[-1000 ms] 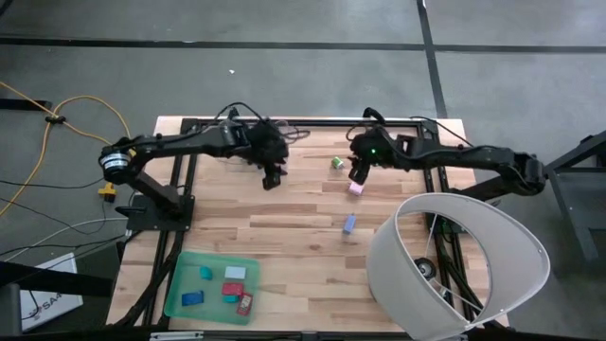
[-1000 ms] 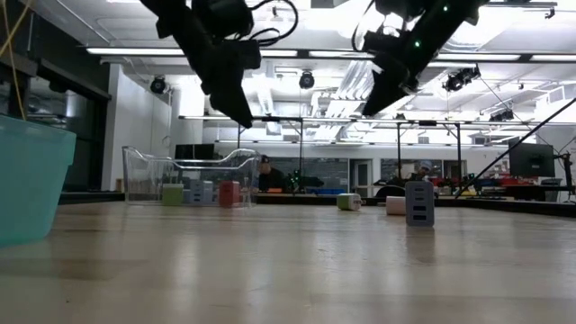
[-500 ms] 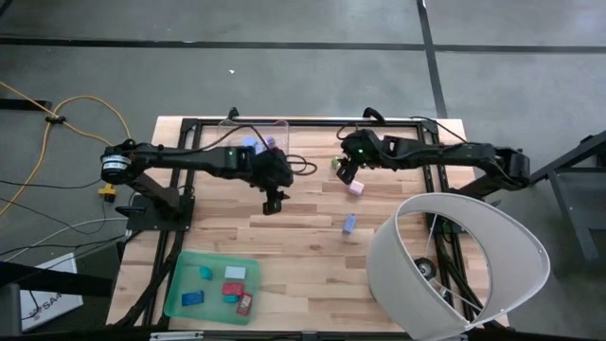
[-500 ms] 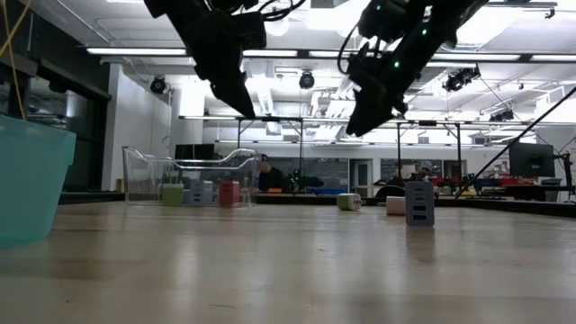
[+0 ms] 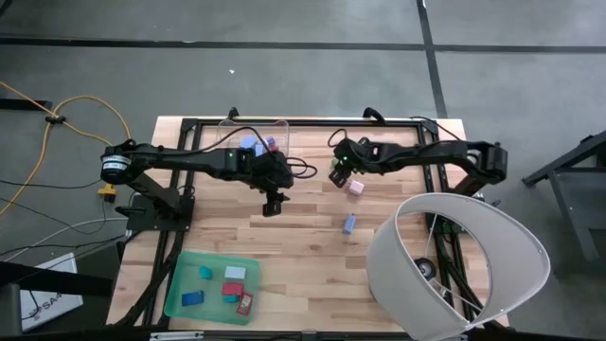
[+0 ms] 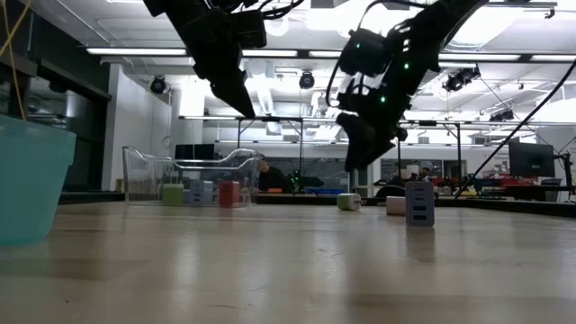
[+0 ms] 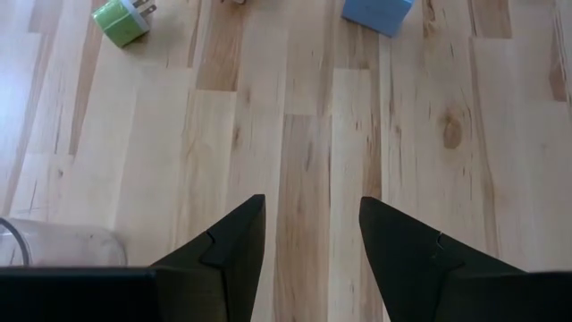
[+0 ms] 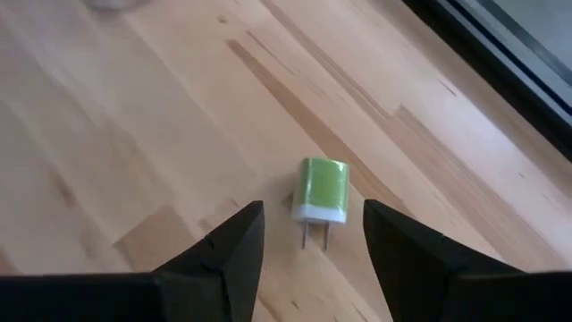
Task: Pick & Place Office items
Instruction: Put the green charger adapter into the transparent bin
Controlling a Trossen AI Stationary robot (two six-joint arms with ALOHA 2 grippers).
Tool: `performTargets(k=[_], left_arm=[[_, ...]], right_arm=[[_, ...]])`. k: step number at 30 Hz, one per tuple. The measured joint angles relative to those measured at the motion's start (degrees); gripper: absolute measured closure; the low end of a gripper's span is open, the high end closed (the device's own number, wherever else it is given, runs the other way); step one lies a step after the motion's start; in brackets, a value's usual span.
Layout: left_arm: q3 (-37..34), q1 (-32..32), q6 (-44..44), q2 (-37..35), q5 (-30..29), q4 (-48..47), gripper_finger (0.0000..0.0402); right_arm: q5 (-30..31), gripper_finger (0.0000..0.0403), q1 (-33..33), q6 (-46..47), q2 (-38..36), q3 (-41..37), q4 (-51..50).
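- Your wooden table [image 5: 284, 237] carries everything; a white lampshade [image 5: 459, 265] covers its near right corner in the high view.
- The green tray [image 5: 213, 284] sits at the near left corner, holding several small blue, red and white pieces.
- The clear bin [image 5: 254, 137] stands at the far edge, behind the left arm, with a few coloured pieces inside.
- Your left gripper [image 5: 273, 204] hangs above bare wood near the table's middle, fingers parted and holding nothing; the left wrist view shows only planks between them.
- Your right gripper [image 5: 338, 175] hangs right over the green charger [image 8: 322, 190], fingers parted and empty, raised clear of the table in the low view.
- The green charger lies flat on the wood, its long axis running toward the right wrist camera, its two prongs pointing at the gap between the fingers.
- The pink block [image 5: 356, 188] rests just beside the right gripper, on the near side.
- The light blue block [image 5: 348, 224] stands upright, farther toward the near edge, well apart from both grippers.
- Nothing stands between the right fingers and the charger.
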Motion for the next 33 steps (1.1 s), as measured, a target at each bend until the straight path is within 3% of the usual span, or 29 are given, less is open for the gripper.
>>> performTargets(k=[10,23,33], left_arm=[[0.00,0.02,-0.18,0.02,0.00,-0.49,0.0224],[0.00,0.02,-0.41,0.02,0.00,-0.65,0.0224],[-0.02,0.02,-0.39,0.04,0.00,-0.83,0.0224]], right_arm=[[0.35,0.0223,-1.32,3.45,2.02,0.00,2.00],[-10.09,0.0223,-7.15,4.69,4.27,0.00,5.40],[-11.00,0.0223,-6.97,4.63,8.08,-0.02,6.61]])
